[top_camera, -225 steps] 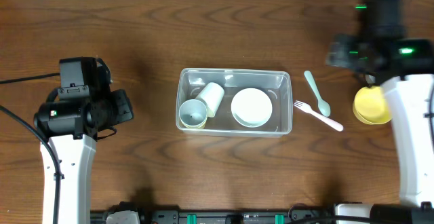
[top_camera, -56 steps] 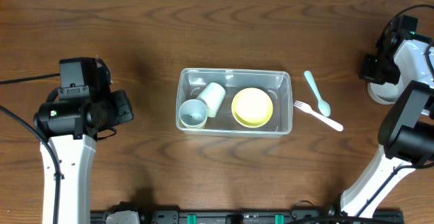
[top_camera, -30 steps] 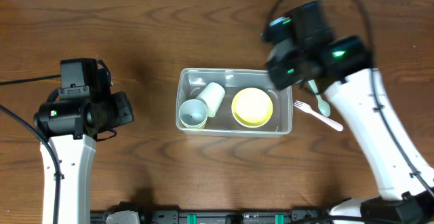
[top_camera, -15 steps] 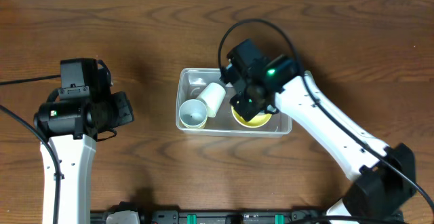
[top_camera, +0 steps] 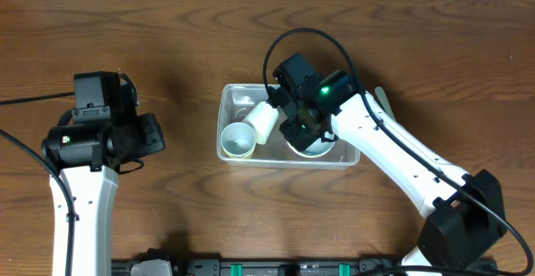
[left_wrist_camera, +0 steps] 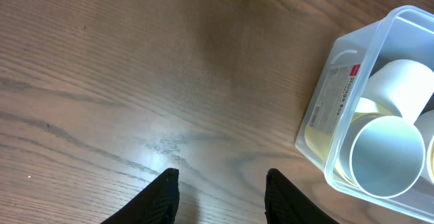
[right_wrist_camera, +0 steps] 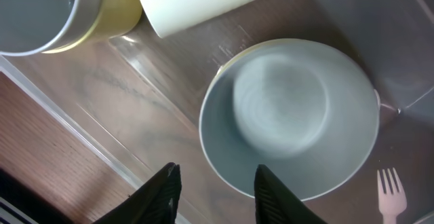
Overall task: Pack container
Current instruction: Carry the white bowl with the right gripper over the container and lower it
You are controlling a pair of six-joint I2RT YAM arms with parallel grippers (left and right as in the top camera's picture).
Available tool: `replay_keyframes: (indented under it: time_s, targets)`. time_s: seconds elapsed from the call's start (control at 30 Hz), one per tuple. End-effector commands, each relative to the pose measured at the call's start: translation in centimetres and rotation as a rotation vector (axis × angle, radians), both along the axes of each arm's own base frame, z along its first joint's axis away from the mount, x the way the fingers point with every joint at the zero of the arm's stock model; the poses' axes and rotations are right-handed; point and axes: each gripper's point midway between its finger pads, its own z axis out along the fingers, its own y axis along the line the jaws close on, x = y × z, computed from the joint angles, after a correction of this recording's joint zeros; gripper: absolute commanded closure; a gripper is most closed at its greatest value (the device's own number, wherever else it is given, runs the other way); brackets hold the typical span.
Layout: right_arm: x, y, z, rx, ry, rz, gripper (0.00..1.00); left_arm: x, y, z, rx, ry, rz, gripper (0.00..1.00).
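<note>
Here, container point(left_wrist_camera: 369, 28), end label point(left_wrist_camera: 333, 91) unreadable.

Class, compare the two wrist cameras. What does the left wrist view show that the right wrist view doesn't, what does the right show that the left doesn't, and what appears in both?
Only the left wrist view shows the printed label on the end wall of the container. Only the right wrist view shows most of the pale bowl sitting in the container and the tines of a fork beyond its wall. Both views show the clear container itself, the white cup lying on its side inside it, and the upright cup next to that one.
</note>
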Motion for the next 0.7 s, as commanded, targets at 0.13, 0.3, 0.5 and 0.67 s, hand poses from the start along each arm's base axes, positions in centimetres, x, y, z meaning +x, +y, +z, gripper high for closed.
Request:
replay_keyframes:
  time_s: [0.13,0.3,0.5,0.67]
  targets:
    - [-0.1,2.6,0.6,0.099,-0.017,0.079,0.75,0.0,-0.1,0.0,-0.003,0.004,-0.019,0.58]
    - [-0.9,5.4,1.2,0.189,-0.016,0.123,0.99,-0.1,-0.1,-0.1,-0.003,0.008,-0.019,0.58]
    - [-1.9,6.4,0.2,0.178,0.017,0.114,0.99,0.0,-0.1,-0.1,-0.003,0.007,-0.019,0.58]
    - [-2.1,6.5,-2.3,0.135,0.075,0.094,0.99,-0.1,-0.1,-0.1,-0.003,0.008,-0.019,0.58]
